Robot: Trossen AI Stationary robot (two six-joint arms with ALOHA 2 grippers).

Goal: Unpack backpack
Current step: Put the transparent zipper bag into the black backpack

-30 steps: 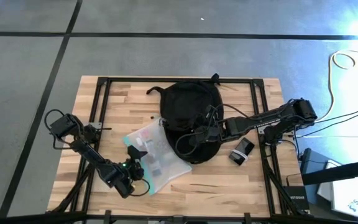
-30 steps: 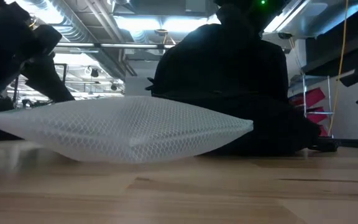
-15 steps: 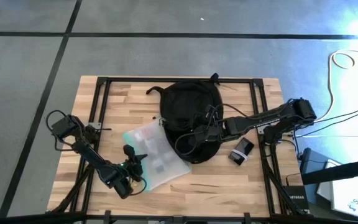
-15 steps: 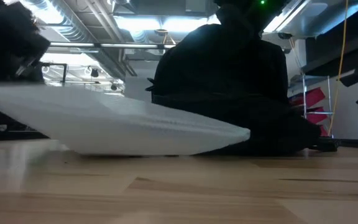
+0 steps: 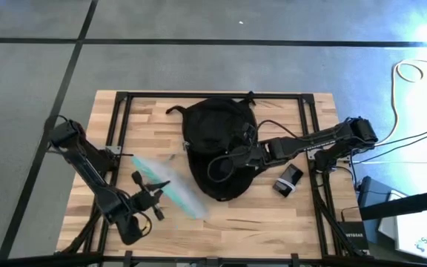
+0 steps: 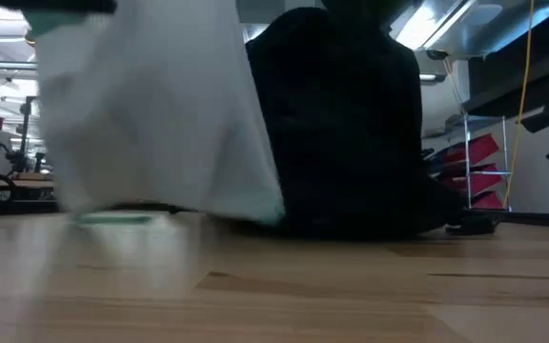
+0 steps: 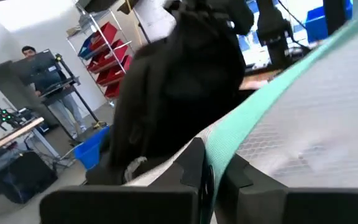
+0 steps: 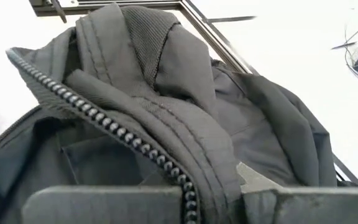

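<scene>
The black backpack (image 5: pixel 217 152) lies on the wooden table at its middle, and stands dark at the back of the low view (image 6: pixel 351 124). My right gripper (image 5: pixel 237 157) is shut on its open zipper rim. A clear mesh pouch with teal edges (image 5: pixel 167 189) is tipped up to the backpack's near left, blurred in the low view (image 6: pixel 160 105). My left gripper (image 5: pixel 154 196) is shut on it. The left wrist view shows the pouch's mesh (image 7: pixel 303 124) in front of the backpack (image 7: pixel 179 81). My left gripper pinches the pouch's teal edge band (image 7: pixel 224 149) between its two fingers, coming from the table's near left. The pouch stands tipped up on edge beside the backpack, its lower teal edge (image 6: pixel 122 217) low over the table; whether that edge touches the wood I cannot tell. My right gripper pinches the backpack's opening rim beside the zipper teeth (image 8: pixel 194 180), a fold of several fabric layers. The arm reaches in from the table's right. The rim is bunched and raised at the fingers, while the backpack's body rests on the table.
A small black object (image 5: pixel 288 180) lies on the table to the right of the backpack. Black metal frame rails (image 5: pixel 121 119) run along the table's sides. Bare wood (image 5: pixel 258 222) stretches along the near edge. A person (image 7: pixel 33 59) shows in the room behind.
My left gripper has shut on the pouch's teal edge and lifted it, turning as it rose. The pouch, which lay flat against the backpack, is now tipped up on edge and farther left. The backpack has shifted slightly left and bunched.
</scene>
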